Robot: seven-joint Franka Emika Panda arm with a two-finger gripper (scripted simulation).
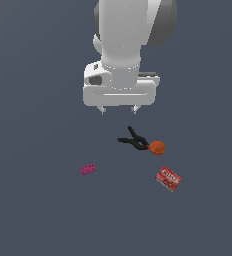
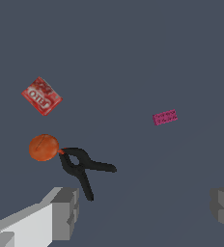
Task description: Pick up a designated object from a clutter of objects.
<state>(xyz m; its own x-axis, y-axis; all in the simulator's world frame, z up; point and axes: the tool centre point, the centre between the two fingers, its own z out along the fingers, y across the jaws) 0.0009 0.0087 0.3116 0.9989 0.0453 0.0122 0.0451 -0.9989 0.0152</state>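
Observation:
The orange-red ball (image 1: pixel 158 147) lies on the dark grey floor, touching the tip of the black scissor-shaped clamp (image 1: pixel 133 140). In the wrist view the ball (image 2: pixel 44 147) sits beside the clamp (image 2: pixel 81 168). My gripper (image 1: pixel 119 108) hangs above the floor, up and toward the exterior view's left of the ball, apart from it. It is open and empty; its grey fingers (image 2: pixel 65 212) stand wide apart in the wrist view, with the gripper's middle (image 2: pixel 145 212) off to the side of the ball.
A flat red box with white print (image 1: pixel 168 179) lies near the ball; it also shows in the wrist view (image 2: pixel 41 96). A tiny magenta studded brick (image 1: pixel 88 169) lies toward the exterior view's left, and shows in the wrist view (image 2: pixel 164 117).

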